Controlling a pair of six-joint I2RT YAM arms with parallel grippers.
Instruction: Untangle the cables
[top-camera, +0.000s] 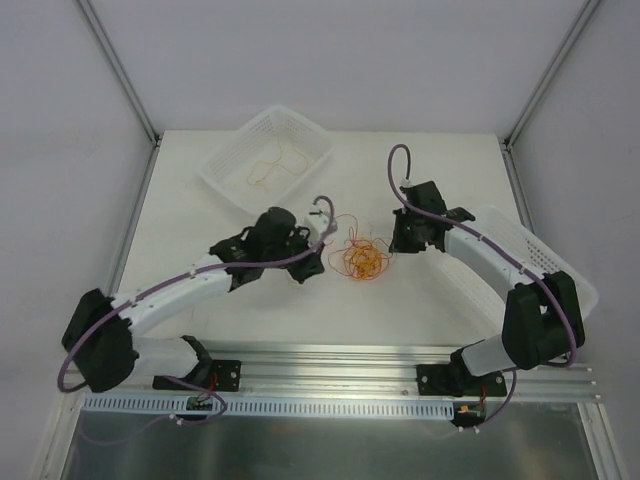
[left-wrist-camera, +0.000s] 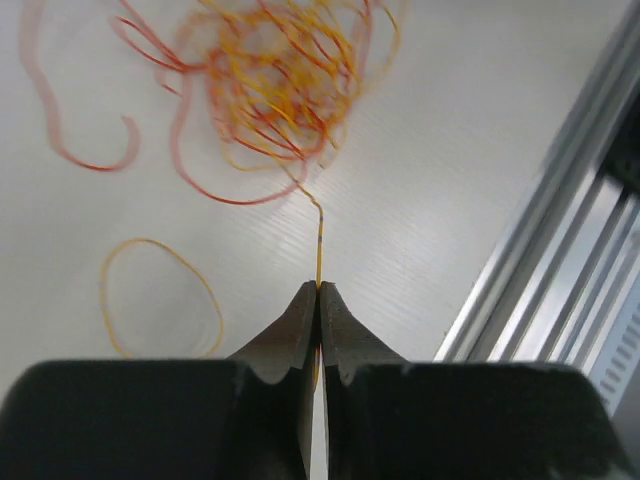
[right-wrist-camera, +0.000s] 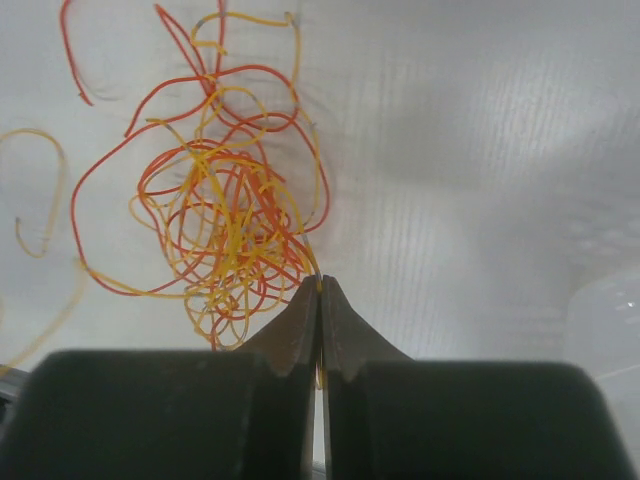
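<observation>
at the middle of the desk (top-camera: 400, 310), the cables (top-camera: 365, 258) lie in one curly orange-and-red knot. the left pincer (left-wrist-camera: 319, 288) is clamped shut on a single orange strand (left-wrist-camera: 319, 250) leading out of it, the right pincer (right-wrist-camera: 320, 282) shut on the knot's near edge. best to keep the right as anchor and draw the left away slowly and low, easing off if the whole knot drags.

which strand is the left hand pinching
The thin orange-yellow strand running straight from the tangle into the shut left hand; the red loops and the separate orange ring lie loose.
</observation>
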